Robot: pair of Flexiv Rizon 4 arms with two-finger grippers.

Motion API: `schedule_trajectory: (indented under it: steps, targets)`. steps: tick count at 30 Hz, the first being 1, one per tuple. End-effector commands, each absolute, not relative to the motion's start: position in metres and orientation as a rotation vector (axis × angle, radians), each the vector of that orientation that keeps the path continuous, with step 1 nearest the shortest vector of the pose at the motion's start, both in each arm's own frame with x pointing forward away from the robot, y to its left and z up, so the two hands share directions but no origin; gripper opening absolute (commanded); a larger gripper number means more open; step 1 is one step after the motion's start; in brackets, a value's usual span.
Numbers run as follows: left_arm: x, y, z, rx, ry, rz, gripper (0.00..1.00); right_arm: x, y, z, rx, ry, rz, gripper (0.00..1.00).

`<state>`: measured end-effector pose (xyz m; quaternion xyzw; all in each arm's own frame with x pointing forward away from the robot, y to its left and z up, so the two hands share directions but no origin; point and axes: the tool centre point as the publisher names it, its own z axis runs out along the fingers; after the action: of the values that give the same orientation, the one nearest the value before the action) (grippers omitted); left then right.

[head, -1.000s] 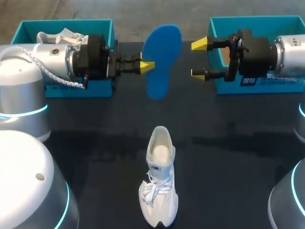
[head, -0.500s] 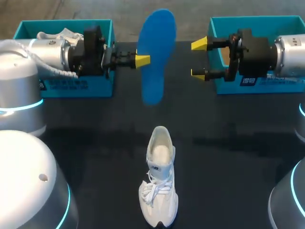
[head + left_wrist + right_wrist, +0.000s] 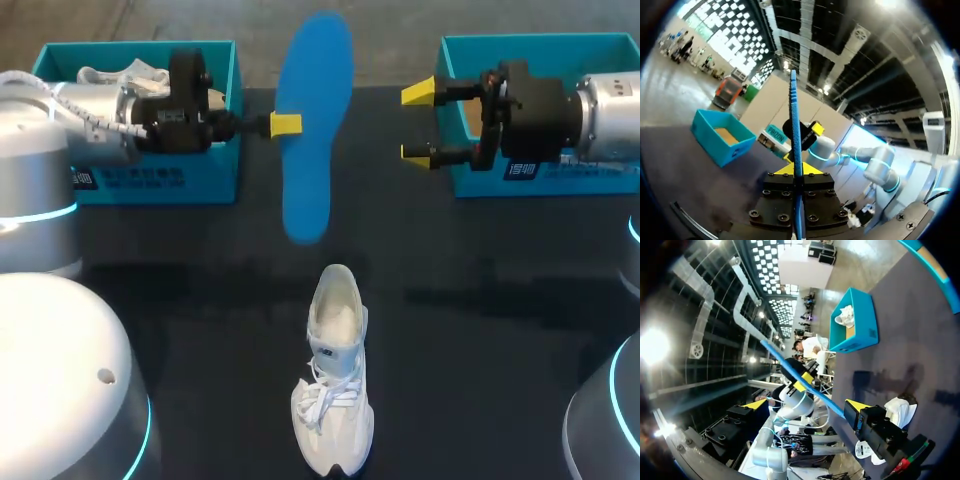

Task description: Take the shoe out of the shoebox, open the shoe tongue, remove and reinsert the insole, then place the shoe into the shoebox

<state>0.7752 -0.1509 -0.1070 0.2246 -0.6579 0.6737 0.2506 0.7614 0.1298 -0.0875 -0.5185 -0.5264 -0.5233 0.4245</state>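
1. Insole [image 3: 310, 130]: blue, pinched by our left fingers [image 3: 285, 125]. They are closed on one long edge, about mid-length. In the left wrist view it sits edge-on between both yellow tips, with contact on both sides.
2. The insole is in the air above the tabletop [image 3: 480, 330], between the two shoeboxes. Its long axis runs away from us with a slight tilt. It touches only the left fingers.
3. Our right fingers [image 3: 420, 92] are spread wide with nothing between them. They are held in the air and point at the insole from the opposite side, near it but clearly apart.
4. Shoe [image 3: 333, 390]: white, laced, standing on its sole mid-tabletop. It lies nearer to us than the insole, toe toward us, with the heel opening on the insole's side. Neither arm touches it.
5. Left shoebox [image 3: 215, 100]: teal, at the far left of the tabletop, partly hidden by our left arm. A second white shoe [image 3: 120, 75] lies inside it.
6. Right shoebox [image 3: 470, 180]: teal, at the far right, partly covered by our right arm. We cannot tell its contents from the head view.
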Motion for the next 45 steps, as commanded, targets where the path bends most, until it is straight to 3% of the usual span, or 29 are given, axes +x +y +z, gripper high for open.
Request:
schedule_trajectory:
  steps: [1, 45]
  targets:
    - [0.776, -0.155, -0.121, 1.301, -1.005, 1.228, 0.00, 0.762, 0.132, -0.088, -1.299, -1.316, -1.310, 1.00]
    - [0.781, -0.153, -0.137, 1.319, -1.136, 1.318, 0.00, 0.762, 0.132, -0.088, -1.299, -1.316, -1.310, 1.00]
